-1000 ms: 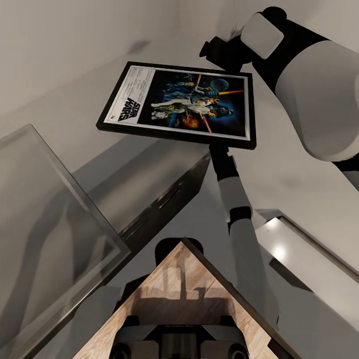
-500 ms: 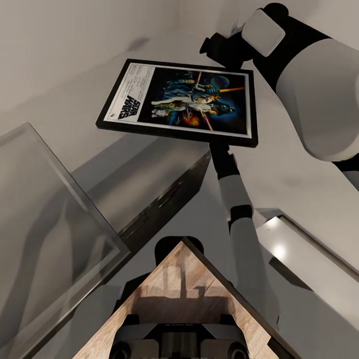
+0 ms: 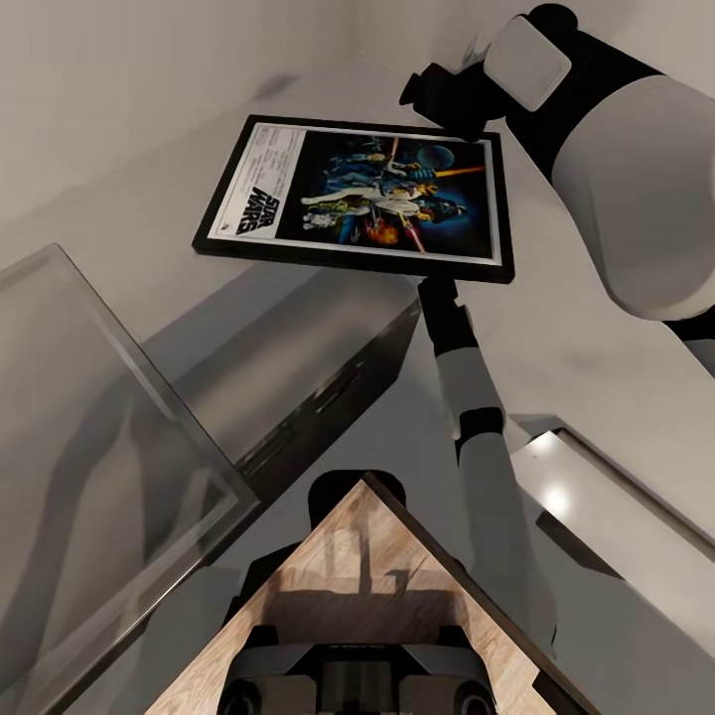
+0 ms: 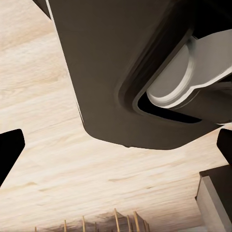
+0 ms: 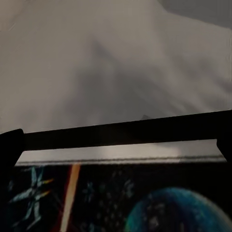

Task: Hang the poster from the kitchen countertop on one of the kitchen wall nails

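The right gripper (image 3: 452,99) is open at the top edge of the poster (image 3: 362,197), though from the head view its fingers are mostly lost behind the black frame and the bulky white forearm. In the right wrist view the two dark fingertips sit at either side with the poster (image 5: 121,193) frame's black bar running across between them, a white border and blue space artwork below it. The poster hangs in the air, tilted, title strip toward the left, close to the pale grey wall (image 3: 149,89). The left gripper's (image 4: 116,150) dark finger ends stand far apart, released, over light wood (image 4: 63,159). Below the poster lie a grey countertop (image 3: 288,328) above dark cabinet fronts, a glass panel (image 3: 109,437) at left, and a wooden corner (image 3: 367,586) nearest the robot's trunk.
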